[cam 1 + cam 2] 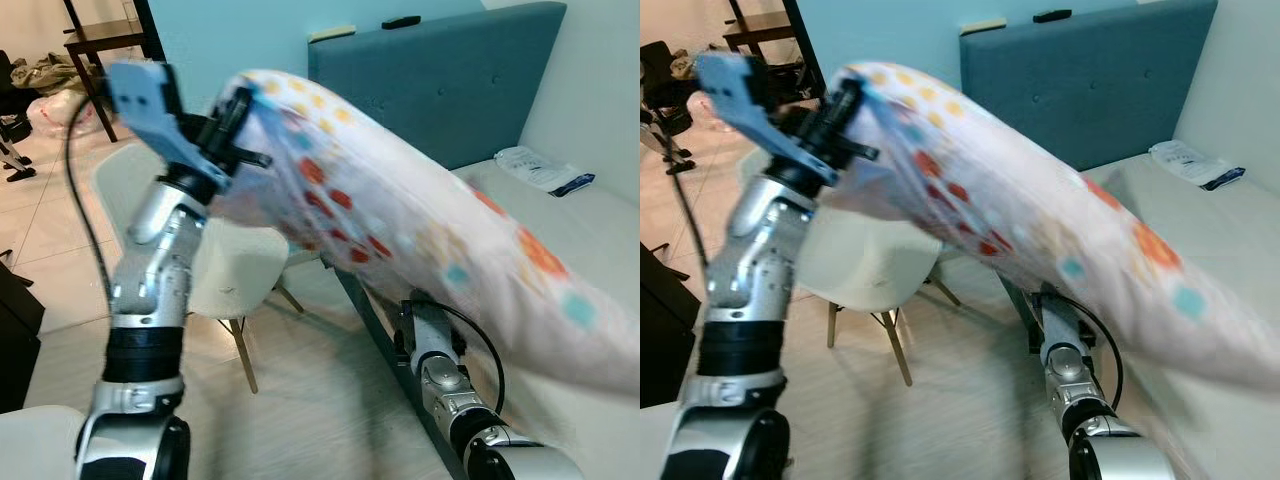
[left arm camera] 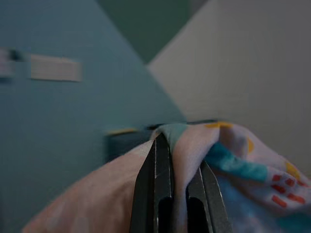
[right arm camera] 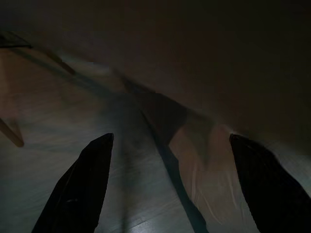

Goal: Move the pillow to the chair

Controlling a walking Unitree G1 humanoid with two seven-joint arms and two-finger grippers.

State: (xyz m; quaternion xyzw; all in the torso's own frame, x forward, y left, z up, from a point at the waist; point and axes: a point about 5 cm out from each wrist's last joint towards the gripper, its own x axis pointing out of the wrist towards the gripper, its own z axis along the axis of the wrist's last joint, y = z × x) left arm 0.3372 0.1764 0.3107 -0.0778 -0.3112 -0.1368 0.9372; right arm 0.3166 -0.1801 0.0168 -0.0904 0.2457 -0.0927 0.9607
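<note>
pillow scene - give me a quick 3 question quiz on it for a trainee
1. True or false: the pillow already lies on the white chair.
2. Which gripper is clamped on the pillow's corner? A) left gripper B) right gripper C) both
3. Fill in: the right gripper's fingers stand ____, under the pillow and above the floor.

Key
1. False: it hangs in the air, slanting from the raised left gripper down over the bed; the chair stands beneath its upper end.
2. A: the two black fingers pinch the fabric.
3. open, with nothing between them.
</note>
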